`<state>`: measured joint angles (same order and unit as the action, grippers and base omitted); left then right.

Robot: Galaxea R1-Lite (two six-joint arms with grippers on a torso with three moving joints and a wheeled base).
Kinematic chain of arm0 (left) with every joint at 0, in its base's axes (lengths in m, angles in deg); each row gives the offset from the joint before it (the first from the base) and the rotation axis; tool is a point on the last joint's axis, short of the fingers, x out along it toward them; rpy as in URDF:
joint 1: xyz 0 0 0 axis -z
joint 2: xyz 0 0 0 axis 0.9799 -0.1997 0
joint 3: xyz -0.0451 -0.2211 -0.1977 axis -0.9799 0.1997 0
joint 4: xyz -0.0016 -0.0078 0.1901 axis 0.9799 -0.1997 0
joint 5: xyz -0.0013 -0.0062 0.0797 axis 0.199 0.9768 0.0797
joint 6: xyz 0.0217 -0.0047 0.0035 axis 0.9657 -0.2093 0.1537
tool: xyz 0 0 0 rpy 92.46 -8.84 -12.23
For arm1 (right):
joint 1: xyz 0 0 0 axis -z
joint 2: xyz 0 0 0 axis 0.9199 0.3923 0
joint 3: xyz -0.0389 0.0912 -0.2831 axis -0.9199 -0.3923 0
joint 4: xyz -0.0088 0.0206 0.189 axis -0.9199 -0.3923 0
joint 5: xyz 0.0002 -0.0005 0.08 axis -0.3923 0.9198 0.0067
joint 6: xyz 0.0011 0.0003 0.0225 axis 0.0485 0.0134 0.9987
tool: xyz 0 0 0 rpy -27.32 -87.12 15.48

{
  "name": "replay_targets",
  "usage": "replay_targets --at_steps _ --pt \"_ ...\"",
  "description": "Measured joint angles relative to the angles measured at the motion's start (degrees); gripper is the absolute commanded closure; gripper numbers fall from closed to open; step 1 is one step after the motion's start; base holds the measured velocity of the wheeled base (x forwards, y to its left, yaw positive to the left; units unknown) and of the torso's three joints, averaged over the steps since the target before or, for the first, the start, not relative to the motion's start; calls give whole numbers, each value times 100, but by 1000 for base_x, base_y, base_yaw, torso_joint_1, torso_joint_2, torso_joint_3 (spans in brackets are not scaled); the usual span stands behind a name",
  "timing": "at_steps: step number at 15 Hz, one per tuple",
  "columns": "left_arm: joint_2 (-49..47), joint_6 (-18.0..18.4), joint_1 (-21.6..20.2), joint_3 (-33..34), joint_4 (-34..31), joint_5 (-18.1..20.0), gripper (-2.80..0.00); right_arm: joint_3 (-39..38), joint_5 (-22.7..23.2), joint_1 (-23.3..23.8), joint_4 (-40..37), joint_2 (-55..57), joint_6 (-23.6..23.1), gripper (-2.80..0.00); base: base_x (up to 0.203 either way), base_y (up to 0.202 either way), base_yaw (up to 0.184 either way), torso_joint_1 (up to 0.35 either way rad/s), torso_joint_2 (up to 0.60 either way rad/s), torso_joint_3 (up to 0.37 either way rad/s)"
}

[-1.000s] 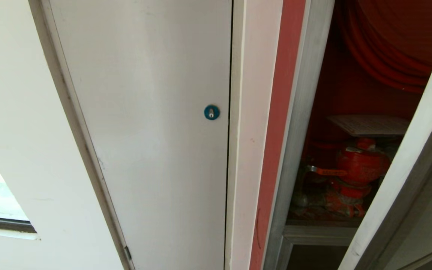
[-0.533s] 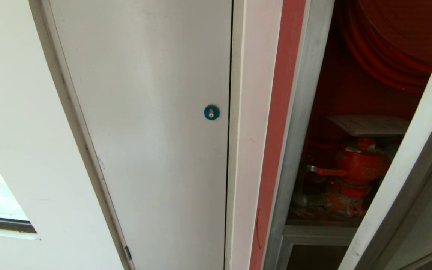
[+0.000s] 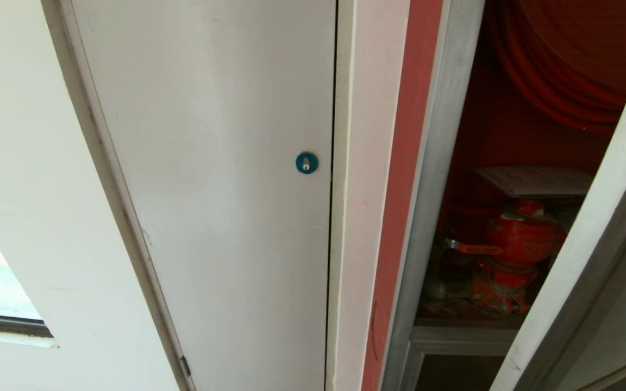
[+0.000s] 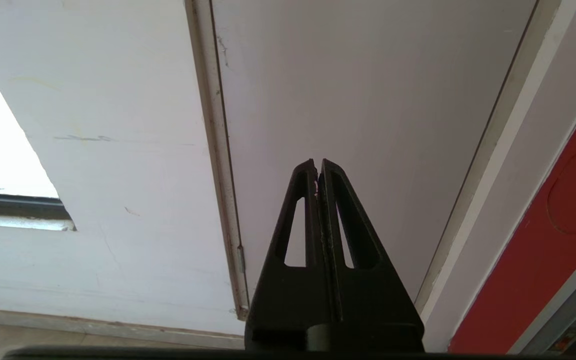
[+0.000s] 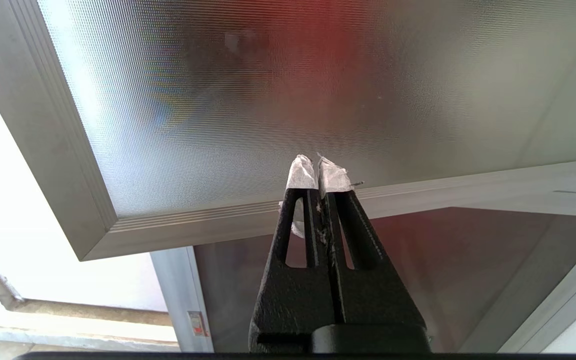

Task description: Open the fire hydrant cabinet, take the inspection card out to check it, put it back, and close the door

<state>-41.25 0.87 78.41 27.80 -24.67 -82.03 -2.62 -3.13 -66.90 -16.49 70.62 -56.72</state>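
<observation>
Here we are with the fire hydrant cabinet (image 3: 457, 163) standing open at the right of the head view, its silver frame and red edge strip beside a plain white door (image 3: 210, 190) with a round blue lock (image 3: 306, 162). The door (image 3: 590, 260) of the cabinet is swung out toward the robot, its pale frame cutting across the lower right corner.

Inside, the inspection card (image 3: 536, 180) lies flat on top of the red valve (image 3: 519, 239), with the red hose (image 3: 557, 81) coiled above. So the card sits in the cabinet, and neither tool has it.

The left tool (image 4: 318, 167) is pinched closed on nothing, pointing at the white door. The right tool (image 5: 317, 165), tips wrapped in white tape, is also closed and empty, hanging in front of the patterned glass of the open door, close to its lower frame bar.

My read: opening is done. Whether the card is waiting to be fetched or is already back, I cannot tell.

If it is the fetch, the right tool must part its tips, reach in past the frame, and nip the card's near edge without snagging the valve. If the card is back, it need only push the door shut.
</observation>
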Motion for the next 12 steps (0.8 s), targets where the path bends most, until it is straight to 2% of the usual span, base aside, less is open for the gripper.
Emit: replay_targets --at_steps 4,8,10,12 --pt "0 0 0 0 0 0 0 51 -34 0 3 0 38 0 0 0 0 0 0 0" --pt "0 -1 0 0 2 -2 0 1288 18 0 -479 85 29 0 0 0 0 0 0 0" --pt "0 0 0 0 0 0 0 2076 498 0 -1035 315 96 0 0 0 0 0 0 0" --pt "0 2 0 0 1 0 0 2752 1483 -5 -1420 635 410 0 0 0 0 0 0 0"
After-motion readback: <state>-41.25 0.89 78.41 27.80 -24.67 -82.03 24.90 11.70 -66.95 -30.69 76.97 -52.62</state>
